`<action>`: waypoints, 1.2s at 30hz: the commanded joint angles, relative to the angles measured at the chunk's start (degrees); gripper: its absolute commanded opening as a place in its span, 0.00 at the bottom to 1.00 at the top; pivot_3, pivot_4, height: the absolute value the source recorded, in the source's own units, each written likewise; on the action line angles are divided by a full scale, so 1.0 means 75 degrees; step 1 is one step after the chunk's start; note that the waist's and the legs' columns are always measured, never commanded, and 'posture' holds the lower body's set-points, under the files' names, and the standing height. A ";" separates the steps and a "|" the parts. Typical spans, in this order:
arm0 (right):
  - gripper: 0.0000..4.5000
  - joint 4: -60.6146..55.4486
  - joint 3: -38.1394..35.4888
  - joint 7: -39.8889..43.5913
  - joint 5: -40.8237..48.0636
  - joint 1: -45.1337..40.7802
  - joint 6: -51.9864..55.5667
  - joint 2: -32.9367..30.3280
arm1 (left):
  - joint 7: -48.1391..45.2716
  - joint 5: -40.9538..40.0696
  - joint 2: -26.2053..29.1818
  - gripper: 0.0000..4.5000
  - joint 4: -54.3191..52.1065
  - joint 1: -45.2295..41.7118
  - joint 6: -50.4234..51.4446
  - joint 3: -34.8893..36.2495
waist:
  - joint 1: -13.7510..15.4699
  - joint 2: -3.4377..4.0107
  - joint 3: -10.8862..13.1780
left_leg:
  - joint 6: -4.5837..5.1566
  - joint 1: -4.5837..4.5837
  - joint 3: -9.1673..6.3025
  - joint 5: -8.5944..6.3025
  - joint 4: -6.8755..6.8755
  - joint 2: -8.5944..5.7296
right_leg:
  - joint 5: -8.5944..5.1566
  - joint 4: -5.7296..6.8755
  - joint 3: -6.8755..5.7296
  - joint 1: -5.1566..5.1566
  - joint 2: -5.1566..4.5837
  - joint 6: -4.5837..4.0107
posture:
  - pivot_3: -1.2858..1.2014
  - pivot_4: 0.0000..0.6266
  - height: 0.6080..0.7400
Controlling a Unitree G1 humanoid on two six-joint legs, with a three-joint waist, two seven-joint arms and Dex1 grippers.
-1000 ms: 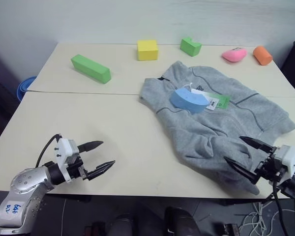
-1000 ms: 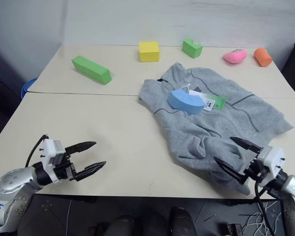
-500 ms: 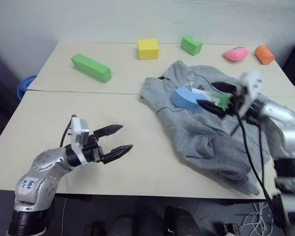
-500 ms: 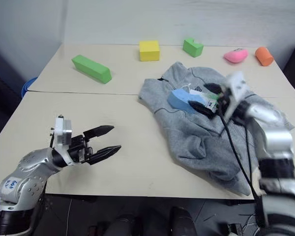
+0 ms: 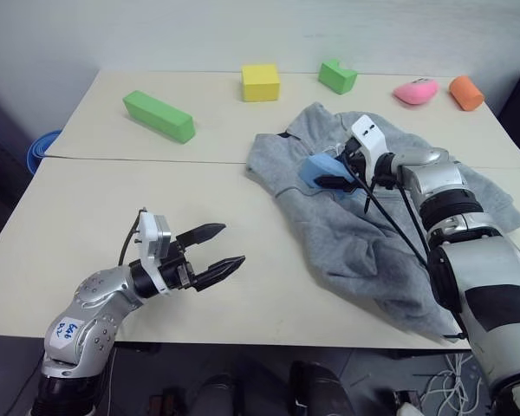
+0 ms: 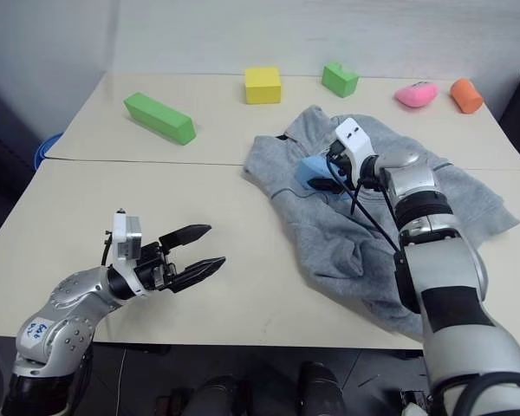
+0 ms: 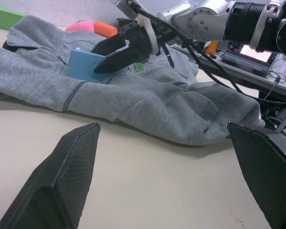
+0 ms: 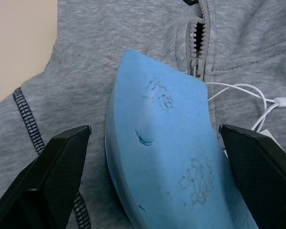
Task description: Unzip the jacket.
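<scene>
The right gripper is spread wide around a blue foam block that is lying on the jacket. The zipper pull is seen just beside the block, so the block is probably meant to be lifted away first. The jacket is spread on the table. The left gripper is held open, well apart from the jacket

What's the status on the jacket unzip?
Both grippers open: left gripper over bare table, right gripper straddling blue foam block. Jacket zipped. Block covers zipper.
</scene>
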 commanded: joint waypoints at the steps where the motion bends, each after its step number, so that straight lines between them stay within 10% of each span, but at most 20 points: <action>1: 0.92 0.0304 0.0102 0.0682 -0.0380 -0.0070 0.0003 0.0015 | 0.0039 0.0000 -0.0008 1.00 -0.0374 0.0087 -0.0153 0.0046 | -0.0027 0.0000 0.0000 | -0.0001 0.0002 -0.0002 0.0000 0.0007 0.0001 | 0.0000 0.0008 0.0002 0.0003 0.0000 0.0000 | 0.52 0.24 1.00; 10: 0.40 -0.0404 -0.0684 0.0278 -0.0089 0.0077 -0.1007 0.0208 | 0.0024 0.0078 -0.0016 1.00 -0.0306 0.0086 -0.0200 -0.0054 | -0.0089 0.0001 0.0000 | -0.0015 0.0013 0.0004 -0.0003 0.0007 0.0014 | -0.0001 0.0022 0.0012 -0.0001 -0.0004 -0.0002 | 0.52 0.24 1.00; 17: 0.38 -0.4025 -0.2274 0.0459 0.1357 0.1546 -0.0258 -0.0899 | -0.0005 0.0116 -0.0054 1.00 -0.0306 0.0135 -0.0278 -0.0142 | 0.0046 0.0013 0.0008 | -0.0014 -0.0009 -0.0012 -0.0002 0.0012 0.0006 | -0.0001 0.0022 0.0004 -0.0012 -0.0002 -0.0001 | 0.52 0.24 1.00; 23: 0.38 -0.7982 -0.5342 -0.2000 0.0813 0.5386 0.2739 -0.3211 | -0.0459 -0.0731 0.0192 1.00 -0.0633 0.0337 0.0430 -0.0251 | 0.0469 0.0017 0.0004 | -0.0013 -0.0088 -0.0076 -0.0004 0.0022 -0.0004 | -0.0001 -0.0013 0.0001 -0.0024 -0.0008 -0.0002 | 0.52 0.24 1.00; 27: 0.38 -0.7512 -0.6225 -0.2866 0.0414 0.7254 0.2373 -0.3356 | -0.0495 -0.0619 0.0046 1.00 -0.0386 0.0033 0.0419 -0.0436 | 0.0381 0.0015 0.0004 | 0.0005 -0.0067 -0.0003 0.0007 0.0016 -0.0010 | 0.0013 -0.0038 0.0002 -0.0009 0.0019 0.0026 | 0.52 0.24 1.00; 36: 0.38 -0.3284 -0.6049 -0.4554 0.0226 0.7144 -0.0199 -0.3920 | -0.0691 -0.0083 0.0236 1.00 -0.0011 -0.0330 0.0118 -0.0507 | 0.0005 0.0029 -0.0002 | -0.0017 0.0064 0.0104 0.0043 -0.0064 0.0003 | 0.0017 -0.0014 0.0145 0.0005 0.0041 0.0020 | 0.52 0.24 1.00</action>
